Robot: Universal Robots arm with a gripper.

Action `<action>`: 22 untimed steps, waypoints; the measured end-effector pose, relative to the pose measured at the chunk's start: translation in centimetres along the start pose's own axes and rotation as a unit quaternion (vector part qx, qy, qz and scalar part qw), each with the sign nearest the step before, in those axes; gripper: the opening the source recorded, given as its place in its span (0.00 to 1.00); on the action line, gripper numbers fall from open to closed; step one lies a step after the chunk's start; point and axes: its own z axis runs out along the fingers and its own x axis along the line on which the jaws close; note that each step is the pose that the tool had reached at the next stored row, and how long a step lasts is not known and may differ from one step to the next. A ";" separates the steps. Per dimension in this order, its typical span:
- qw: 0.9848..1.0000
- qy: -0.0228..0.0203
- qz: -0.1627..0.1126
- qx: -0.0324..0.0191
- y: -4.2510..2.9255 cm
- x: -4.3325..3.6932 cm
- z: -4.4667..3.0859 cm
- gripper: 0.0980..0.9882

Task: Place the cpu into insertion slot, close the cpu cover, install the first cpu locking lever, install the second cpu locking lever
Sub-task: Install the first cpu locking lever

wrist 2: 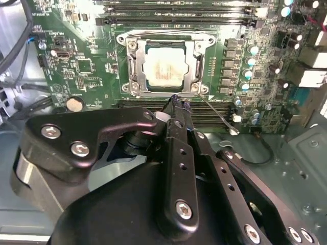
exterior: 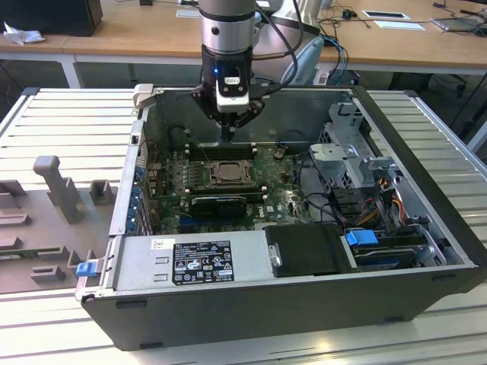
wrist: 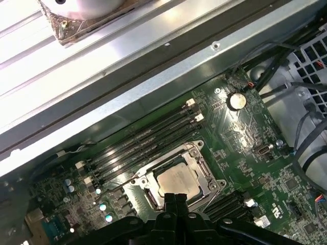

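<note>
The cpu [wrist 2: 163, 66] lies flat in the insertion slot [wrist 2: 125, 38] on the green motherboard, its silver top showing in both wrist views [wrist: 178, 179]. The cpu cover [wrist 2: 135, 69] is down around it, framing the chip. One thin wire locking lever [wrist 2: 219, 118] sticks out slantwise from the socket's corner over the memory slots. My gripper [wrist 2: 175, 100] hangs just beside the socket's edge, above the board, its fingers pressed together to a point with nothing seen between them. In the exterior view the gripper [exterior: 228, 137] is right behind the socket [exterior: 226, 173].
The work sits inside an open computer case [exterior: 304, 304]. Long black memory slots [wrist: 148, 135] flank the socket. A power supply box [exterior: 198, 258] lies along the case's near side, and a drive cage [exterior: 350, 152] and cables [exterior: 380, 198] crowd the exterior view's right. Grey fixtures [exterior: 57, 186] stand outside the case.
</note>
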 end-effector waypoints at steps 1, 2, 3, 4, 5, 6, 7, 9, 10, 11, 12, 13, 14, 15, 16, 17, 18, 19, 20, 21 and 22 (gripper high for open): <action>1.000 0.000 -0.006 0.000 0.00 0.00 0.00 0.01; 1.000 0.001 -0.012 0.000 0.00 0.00 0.00 0.01; 1.000 0.001 -0.020 0.000 0.00 0.00 0.00 0.01; 1.000 0.002 -0.028 0.000 0.00 0.00 0.00 0.01; 0.999 0.002 -0.041 -0.001 0.00 0.00 0.01 0.01; 0.999 0.003 -0.050 -0.001 0.00 0.00 0.02 0.01; 0.998 0.004 -0.059 -0.001 0.00 0.00 0.02 0.01; 0.997 0.005 -0.079 -0.001 -0.01 0.00 0.04 0.01; 0.995 0.006 -0.097 -0.001 -0.01 0.00 0.05 0.01; 0.994 0.007 -0.111 -0.002 -0.01 0.00 0.07 0.01; 0.993 0.007 -0.120 -0.002 -0.01 0.00 0.08 0.01; 0.991 0.008 -0.135 -0.002 -0.01 0.00 0.10 0.01; 0.990 0.009 -0.142 -0.002 -0.01 0.00 0.13 0.01; 0.988 0.009 -0.156 -0.002 -0.01 0.01 0.20 0.01; 0.987 0.010 -0.163 -0.002 -0.02 0.01 0.27 0.01; 0.986 0.010 -0.167 -0.002 -0.03 0.02 0.34 0.01; 0.985 0.010 -0.170 -0.002 -0.04 0.02 0.44 0.01; 0.985 0.010 -0.170 -0.002 -0.08 0.08 0.54 0.01; 0.985 0.010 -0.170 -0.002 -0.11 0.11 0.56 0.01; 0.985 0.010 -0.171 -0.002 -0.15 0.17 0.58 0.01; 0.985 0.011 -0.171 -0.003 -0.23 0.30 0.60 0.01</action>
